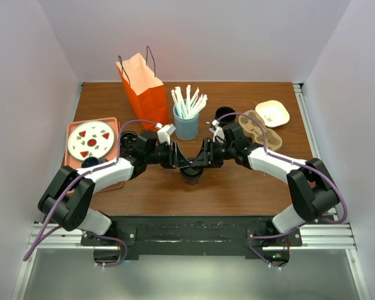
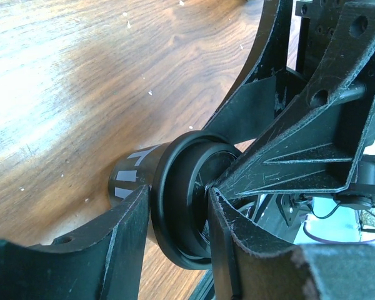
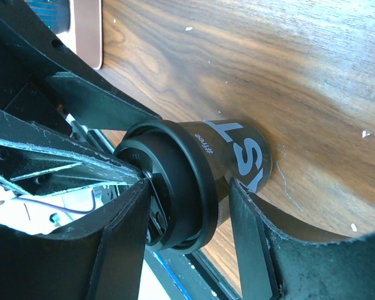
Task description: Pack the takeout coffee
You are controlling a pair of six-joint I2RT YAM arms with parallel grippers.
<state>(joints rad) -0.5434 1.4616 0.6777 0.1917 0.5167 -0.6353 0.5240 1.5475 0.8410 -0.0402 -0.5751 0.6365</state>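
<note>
At mid-table, takeout coffee standing; left gripper fingers flank its lid, pinch indeterminable; right gripper spread astride cup.

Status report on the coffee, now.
Left claw shut on small dark brown tapered cup with round black plastic lid; right claw straddling it, grip unclear. Cup upright mid-table, unpacked. Blue cylindrical straw holder close behind.
</note>
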